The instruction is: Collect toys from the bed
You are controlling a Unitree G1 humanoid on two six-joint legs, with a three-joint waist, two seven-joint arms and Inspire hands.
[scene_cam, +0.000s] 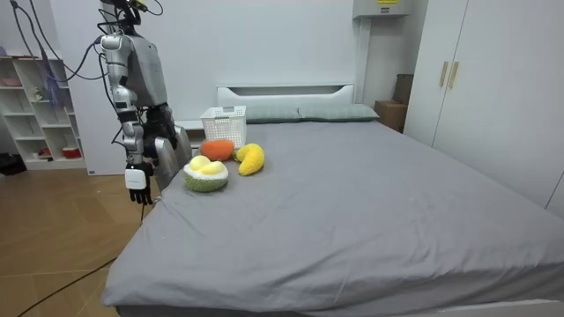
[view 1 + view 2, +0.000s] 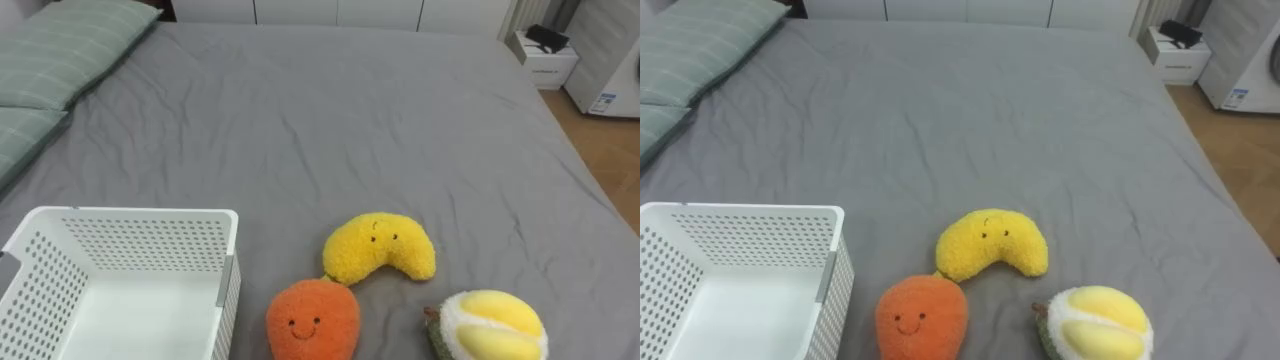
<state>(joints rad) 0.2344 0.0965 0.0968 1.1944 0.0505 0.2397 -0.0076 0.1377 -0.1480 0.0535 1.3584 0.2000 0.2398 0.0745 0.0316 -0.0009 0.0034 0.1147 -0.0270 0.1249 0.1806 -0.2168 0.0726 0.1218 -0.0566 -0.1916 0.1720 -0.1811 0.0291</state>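
The right hand (image 1: 137,181) hangs beside the bed (image 1: 370,202), spread open. The durian toy (image 2: 490,325) lies nearest it, at the near right.

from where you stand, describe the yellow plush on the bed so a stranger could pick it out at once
On the grey bed, right of the white perforated basket, three plush toys lie close together. The yellow plush is the one farthest from me, a curved crescent with a small face; the orange plush is rounded, and the durian plush has a green shell.
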